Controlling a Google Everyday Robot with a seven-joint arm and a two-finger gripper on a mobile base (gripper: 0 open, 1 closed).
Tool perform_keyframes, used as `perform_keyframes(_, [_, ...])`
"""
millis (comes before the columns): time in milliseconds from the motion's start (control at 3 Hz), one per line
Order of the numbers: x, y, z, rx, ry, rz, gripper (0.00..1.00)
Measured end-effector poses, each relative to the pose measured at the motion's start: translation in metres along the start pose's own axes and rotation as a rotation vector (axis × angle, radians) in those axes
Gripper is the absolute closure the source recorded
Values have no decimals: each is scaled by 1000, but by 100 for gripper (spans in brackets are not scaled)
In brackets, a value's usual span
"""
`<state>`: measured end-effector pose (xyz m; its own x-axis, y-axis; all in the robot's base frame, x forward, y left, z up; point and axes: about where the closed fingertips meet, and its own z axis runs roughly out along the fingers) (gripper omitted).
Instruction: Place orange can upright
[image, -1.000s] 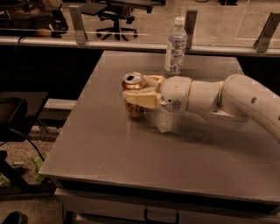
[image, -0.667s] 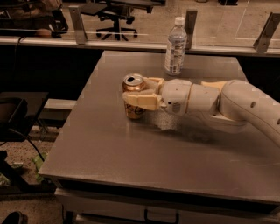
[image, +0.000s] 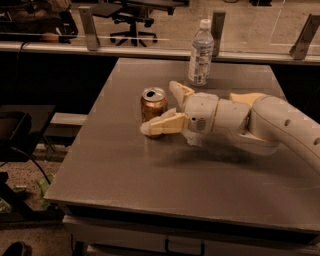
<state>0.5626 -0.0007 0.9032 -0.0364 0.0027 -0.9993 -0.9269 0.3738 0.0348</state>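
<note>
The orange can (image: 153, 101) stands upright on the grey table (image: 150, 175), left of centre, its silver top and pull tab facing up. My gripper (image: 159, 107) reaches in from the right at table height, with the can between its jaws. The jaws are spread. One finger (image: 178, 93) angles up behind and to the right of the can. The other finger (image: 162, 124) lies in front of the can's base and hides its lower edge. Neither finger clearly presses on the can.
A clear plastic water bottle (image: 201, 52) with a white cap stands upright at the back of the table, right of the can. My white arm (image: 280, 127) crosses the table's right half. A railing with metal posts (image: 88, 27) runs behind the table.
The jaws, which were shut on the can, have spread apart. The can stays upright on the table in about the same place.
</note>
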Motion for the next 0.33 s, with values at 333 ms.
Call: perform_keyframes(333, [0, 0, 0, 0, 0, 0, 0])
